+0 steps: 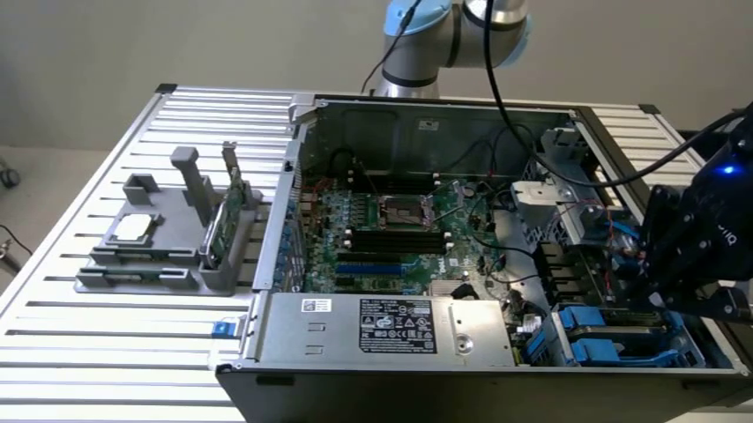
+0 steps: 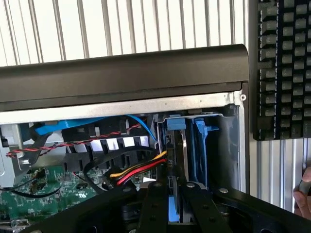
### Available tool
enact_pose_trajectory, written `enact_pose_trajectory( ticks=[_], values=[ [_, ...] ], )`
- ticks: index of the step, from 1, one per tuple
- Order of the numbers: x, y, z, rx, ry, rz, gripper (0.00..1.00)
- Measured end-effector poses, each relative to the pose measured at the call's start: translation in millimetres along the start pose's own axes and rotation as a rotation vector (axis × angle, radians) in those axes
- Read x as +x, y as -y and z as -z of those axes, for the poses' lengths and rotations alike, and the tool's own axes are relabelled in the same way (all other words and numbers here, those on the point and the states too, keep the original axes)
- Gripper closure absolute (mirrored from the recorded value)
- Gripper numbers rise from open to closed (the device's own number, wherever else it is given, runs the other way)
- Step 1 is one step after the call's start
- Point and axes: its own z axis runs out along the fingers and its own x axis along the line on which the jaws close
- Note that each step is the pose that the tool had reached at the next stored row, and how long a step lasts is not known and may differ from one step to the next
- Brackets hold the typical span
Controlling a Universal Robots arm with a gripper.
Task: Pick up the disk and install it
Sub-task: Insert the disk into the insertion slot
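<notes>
The disk (image 2: pixel 174 208) stands on edge, and its blue carrier shows as a narrow strip between the two black fingers of the gripper (image 2: pixel 175 188). The fingers sit tight against either side of it, so the claw looks closed on the disk rather than resting near it. From the fingers the disk runs into the drive bay (image 2: pixel 214 141), just beside a second blue carrier (image 2: pixel 199 143) that stands upright in the same bay. On its other side, a bundle of red, yellow and black cables (image 2: pixel 138 170) comes close to the slot. The bay sits in the corner of the open computer case (image 1: pixel 471 392) at the exterior view's right, nearest that camera, where the arm's black wrist hangs above it. The motherboard (image 1: pixel 389 229) fills the middle of the case. The case stands on the slatted worktop (image 1: pixel 106 361), with a keyboard (image 2: pixel 284 68) beyond its near wall and a person's hand (image 2: pixel 303 194) at the edge of the wrist view. Insertion seems under way but not finished. To do this step well, the disk should stay upright and parallel to the neighbouring carrier. It should travel straight along the slot without twisting, and the cable bundle should stay out of its path. The grip should be firm enough that the carrier does not pivot between the fingers.
</notes>
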Motion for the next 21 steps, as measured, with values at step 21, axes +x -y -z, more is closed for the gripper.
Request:
enact_pose_trajectory(
  ticks=[21],
  values=[
    [6.2, -1.9, -6.3, 0.0071, 0.0339, 0.016, 0.84]
  ],
)
